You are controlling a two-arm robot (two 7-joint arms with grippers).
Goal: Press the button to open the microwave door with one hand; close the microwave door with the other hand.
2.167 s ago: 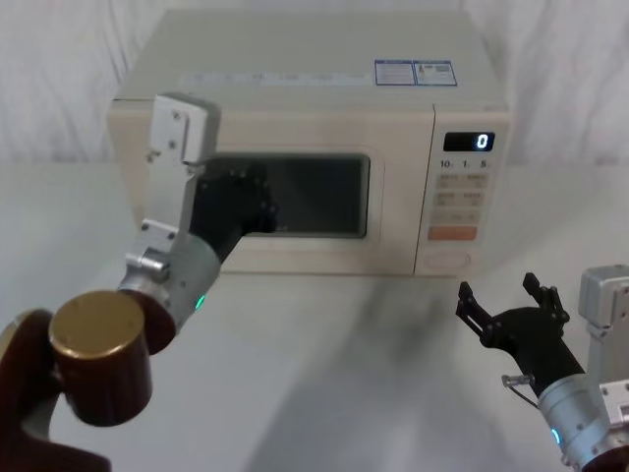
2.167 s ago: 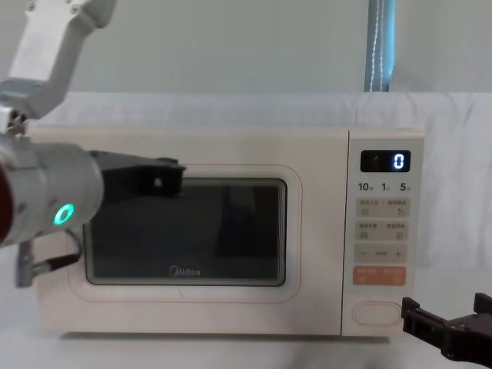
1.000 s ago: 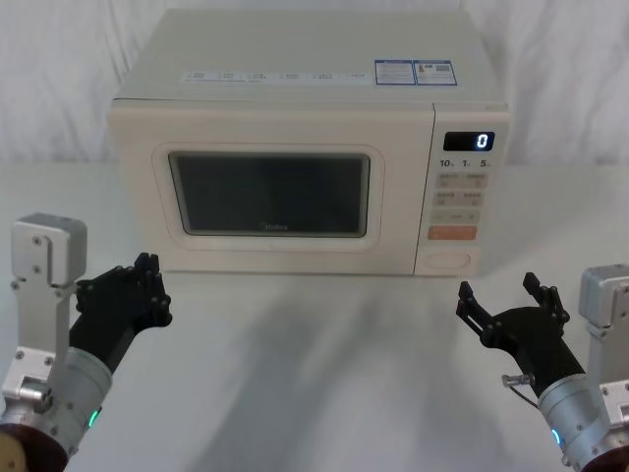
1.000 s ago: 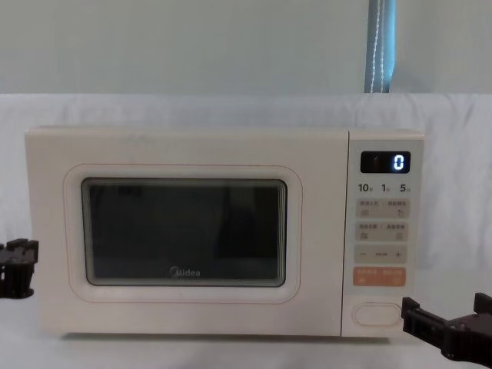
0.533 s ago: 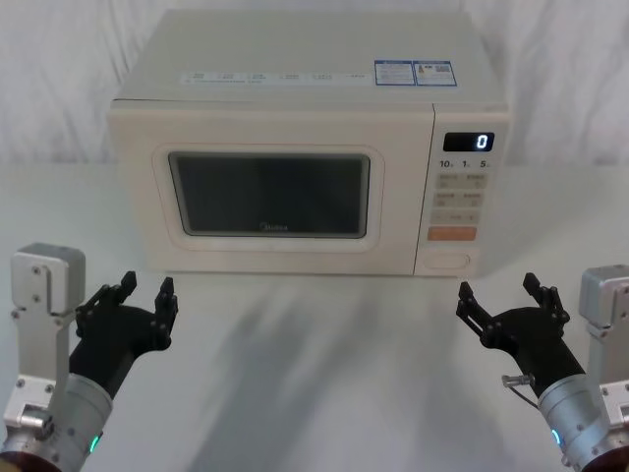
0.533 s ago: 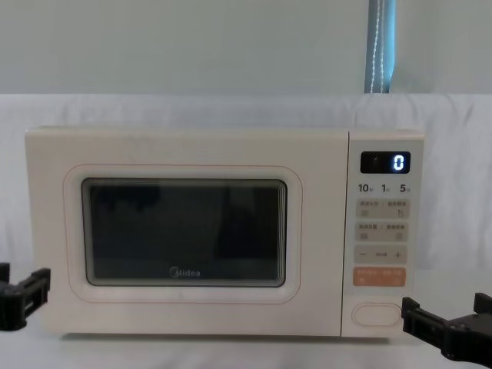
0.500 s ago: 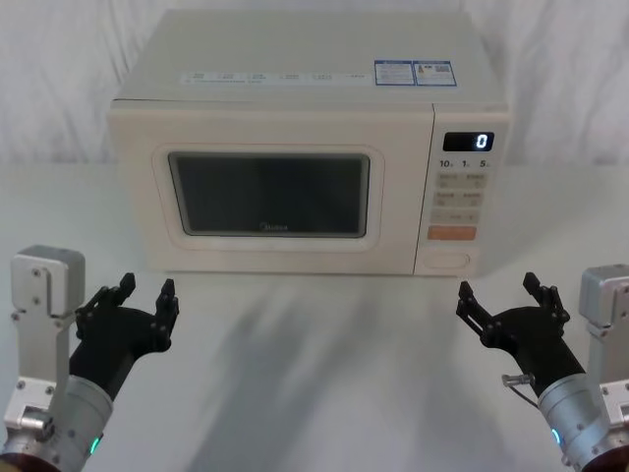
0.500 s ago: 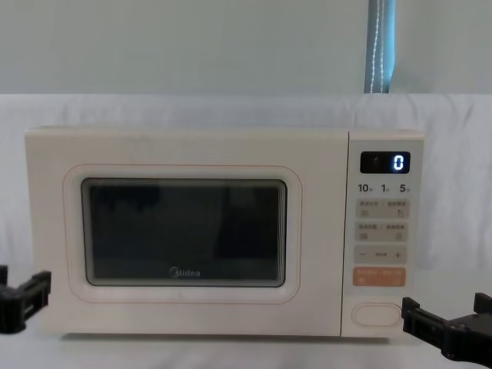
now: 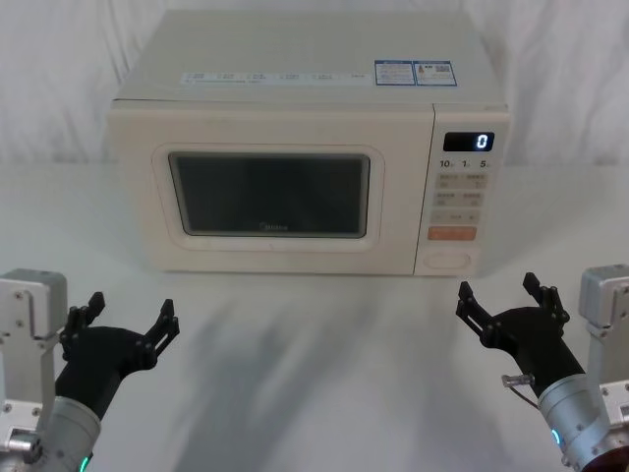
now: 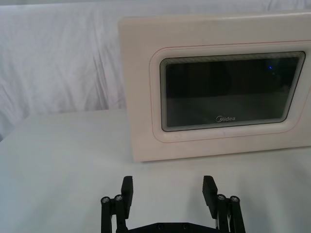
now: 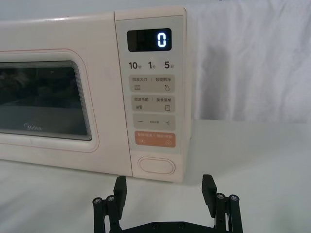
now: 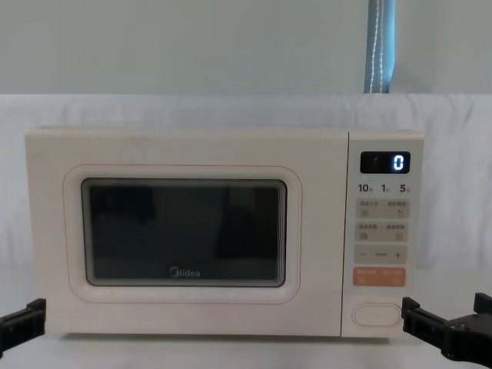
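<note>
Near the microwave, door shut, both grippers, left and right, spread wide; the task seems done

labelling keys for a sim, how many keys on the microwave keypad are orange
1. The orange key sits low on the keypad strip, directly above the wide cream button and below the minus/plus row. All other keys are cream; none look hidden.
</note>
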